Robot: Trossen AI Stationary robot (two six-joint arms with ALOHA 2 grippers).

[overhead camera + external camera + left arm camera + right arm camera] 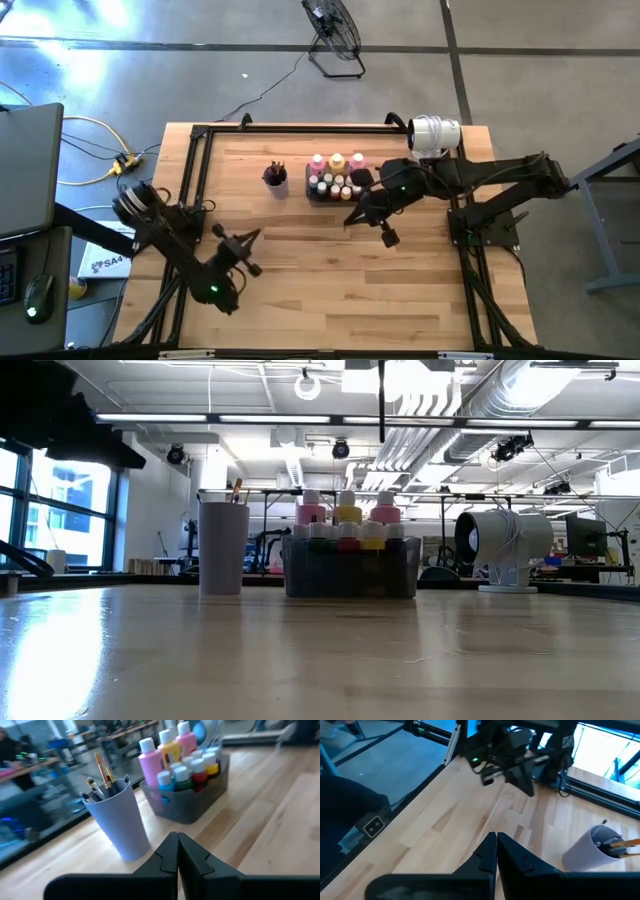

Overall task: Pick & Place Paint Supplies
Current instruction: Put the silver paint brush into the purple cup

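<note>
My left gripper [177,851] is pinched shut, empty, near the table's front-left. Beyond it stand upright paintbrushes [102,785] in the purple cup [120,822]. Right of it: paint bottles [336,172] in the tray [187,807], beside my shut, empty right gripper [352,217], the nearer one.

**Around the Work: Table, Tray, Cup and Room**

A light wooden table [330,290] carries a dark grey rectangular tray [322,193] near its far edge, with a small purple cup [276,186] just beside it, standing upright. A white cylindrical device [435,134] sits at the table's far right corner. On the grey floor beyond stands a black fan [335,35]. A yellow cable [95,150] trails on the floor to the left, near a computer mouse [38,295] and a white box [100,262].
</note>
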